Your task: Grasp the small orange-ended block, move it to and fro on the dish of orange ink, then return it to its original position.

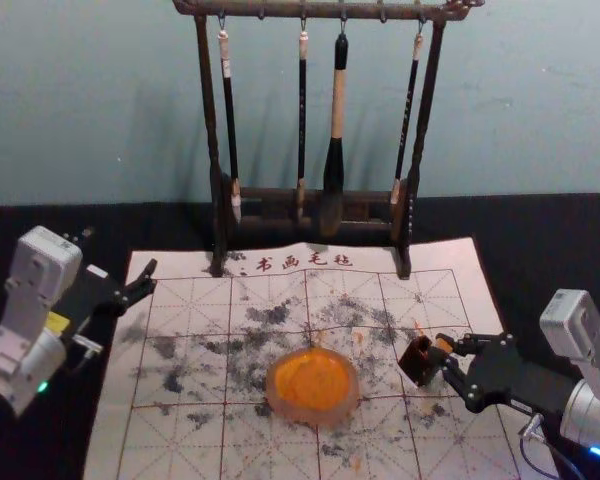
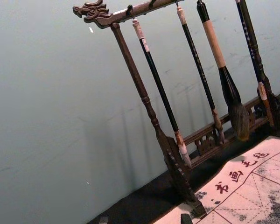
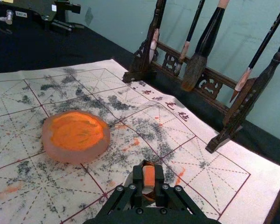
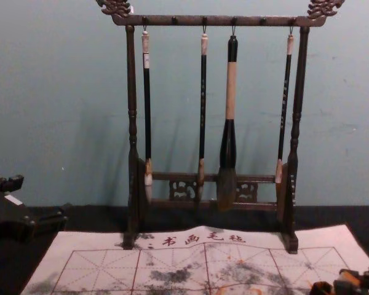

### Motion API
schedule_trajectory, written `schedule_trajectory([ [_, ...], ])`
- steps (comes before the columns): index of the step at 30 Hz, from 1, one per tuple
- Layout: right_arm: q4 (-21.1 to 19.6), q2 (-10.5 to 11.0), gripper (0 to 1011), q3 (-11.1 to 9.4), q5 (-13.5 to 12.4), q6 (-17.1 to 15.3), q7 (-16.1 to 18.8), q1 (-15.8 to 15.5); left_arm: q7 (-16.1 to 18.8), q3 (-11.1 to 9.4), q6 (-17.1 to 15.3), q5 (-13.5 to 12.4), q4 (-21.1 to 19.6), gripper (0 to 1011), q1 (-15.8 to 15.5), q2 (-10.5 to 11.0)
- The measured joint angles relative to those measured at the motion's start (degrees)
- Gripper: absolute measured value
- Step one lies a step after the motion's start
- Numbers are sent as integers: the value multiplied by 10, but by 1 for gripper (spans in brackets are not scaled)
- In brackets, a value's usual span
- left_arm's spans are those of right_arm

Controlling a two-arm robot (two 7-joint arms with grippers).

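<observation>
White gridded felt mat (image 1: 470, 450) underlies the round, orange-inked dish (image 1: 313, 385); beside it, the right claw (image 3: 149, 179) grips the small orange-ended block (image 3: 149, 174). Grasping seems accomplished; next, probably, a careful carry to the ink. The left claw (image 1: 150, 281) hangs open, left of the mat's middle.

- Round pink-rimmed dish (image 3: 74, 157): bright orange ink, streaked.
- Small orange-ended block (image 3: 149, 176), between two and three o'clock of the dish in the head view.
- Black metal right gripper (image 1: 447, 362), near three o'clock.
- Off-white felt mat (image 1: 460, 445): dark red grid, dashed diagonals, dark red characters towards twelve o'clock; grey-black blotches, orange flecks.
- Carved dark-brown wooden rack (image 4: 132, 117), twelve o'clock.
- Thick wooden brush (image 4: 230, 92): black-and-tan handle.
- Thin brushes (image 4: 147, 110): black shafts, whitish tops.
- Pale blue-green wall (image 4: 49, 80); black tablecloth (image 1: 570, 225).
</observation>
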State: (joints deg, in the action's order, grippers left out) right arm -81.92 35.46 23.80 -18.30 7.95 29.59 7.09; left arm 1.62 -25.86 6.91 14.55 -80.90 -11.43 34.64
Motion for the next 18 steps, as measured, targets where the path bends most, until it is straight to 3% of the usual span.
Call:
schedule_trajectory([
  [13,0,0,111,0,0,0,0,0,0,0,0,0,0,1001,0,0],
  [18,-10,-1,111,-11,-7,-5,12,-6,0,0,0,0,0,1001,0,0],
])
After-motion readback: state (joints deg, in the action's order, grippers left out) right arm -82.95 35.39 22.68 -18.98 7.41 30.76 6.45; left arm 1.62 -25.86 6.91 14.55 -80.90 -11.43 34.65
